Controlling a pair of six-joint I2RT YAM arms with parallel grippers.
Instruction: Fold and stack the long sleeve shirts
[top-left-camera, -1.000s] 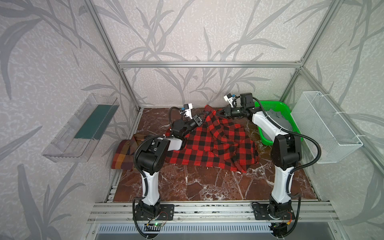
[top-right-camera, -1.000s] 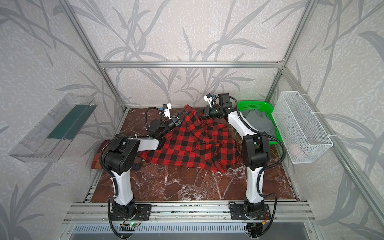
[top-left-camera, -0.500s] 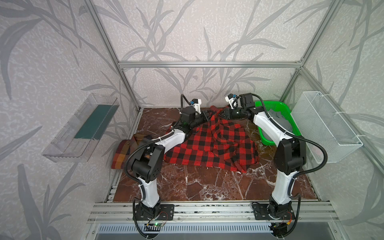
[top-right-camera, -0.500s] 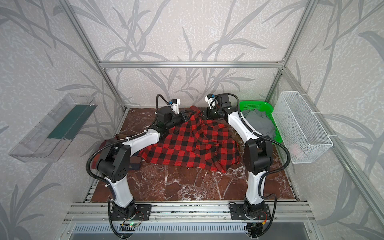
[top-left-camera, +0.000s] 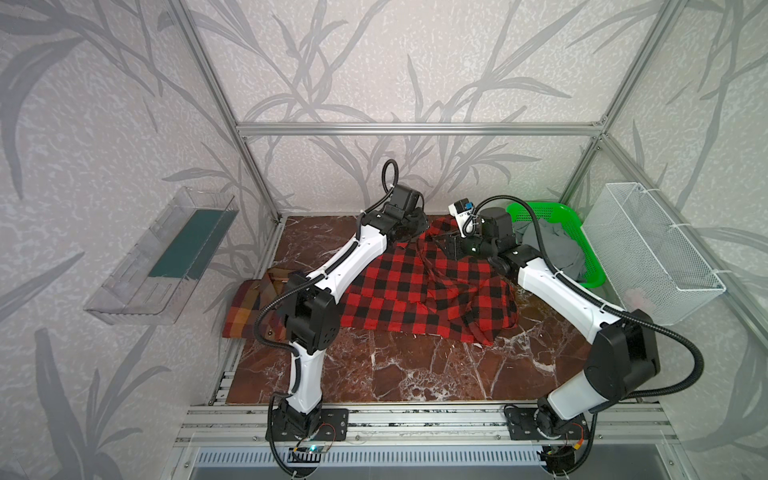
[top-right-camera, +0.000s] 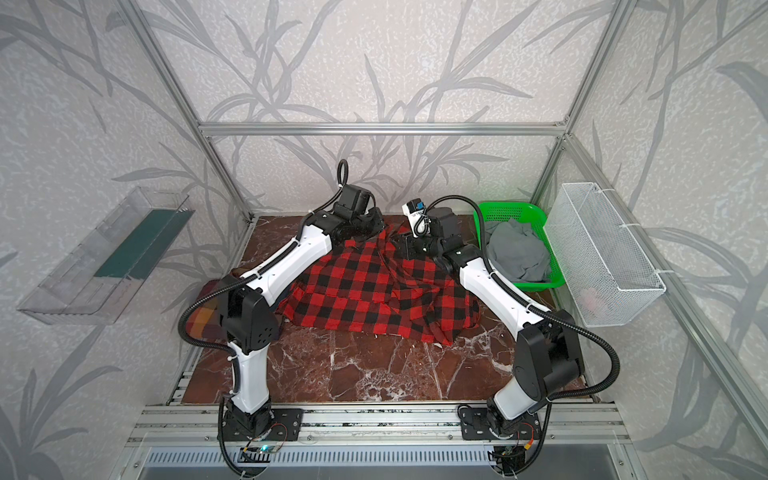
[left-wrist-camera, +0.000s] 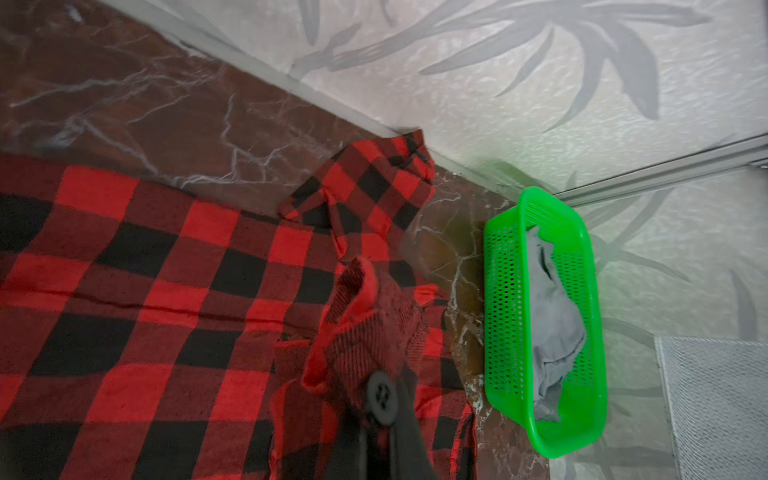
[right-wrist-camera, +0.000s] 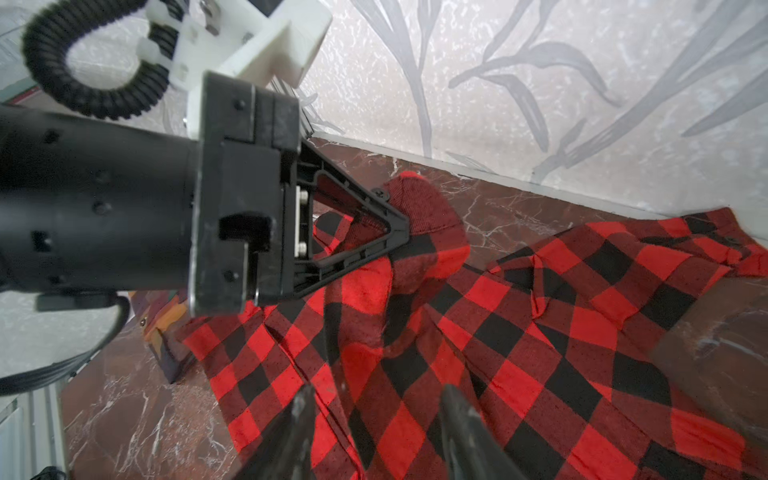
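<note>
The red-and-black shirt lies spread and rumpled on the middle of the bench in both top views, with the brown plaid shirt at the bench's left edge. The left jaws were already near the shirt's back edge a second ago and are still there, close to the right jaws.

In the left wrist view, the left jaws are clenched on a bunched fold bearing a black button, and the green basket is nearby.

In the right wrist view, the right jaws, closed a second ago, stand released above the cloth and grasp nothing. The left jaws pinch a raised peak of fabric.
</note>
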